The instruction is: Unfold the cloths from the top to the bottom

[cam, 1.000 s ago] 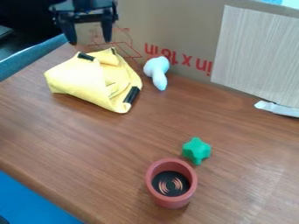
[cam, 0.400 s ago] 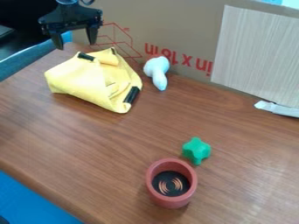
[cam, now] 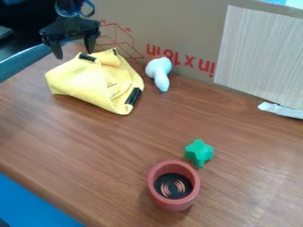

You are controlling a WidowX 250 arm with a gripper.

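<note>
Nearest on the table (cam: 71, 150), a red cup (cam: 173, 201), upright, and just behind it a green star-shaped piece (cam: 199, 151); both well apart from the cloth, so probably with no part in the job. Farther back, the yellow cloth (cam: 83, 83), loosely bundled, with black strips (cam: 134, 96) on its folds. Looks doubled over on itself, hence the raised shape; still needs opening out. Beside it, a white and blue toy (cam: 158, 71), close enough to get nudged by a sideways pull. At the cloth's far side, the gripper (cam: 74, 55), open, empty and pointing down, likely placed there to pinch the top fold and draw it nearward. Farthest, a cardboard box (cam: 177, 22), upright like a backdrop.
</note>
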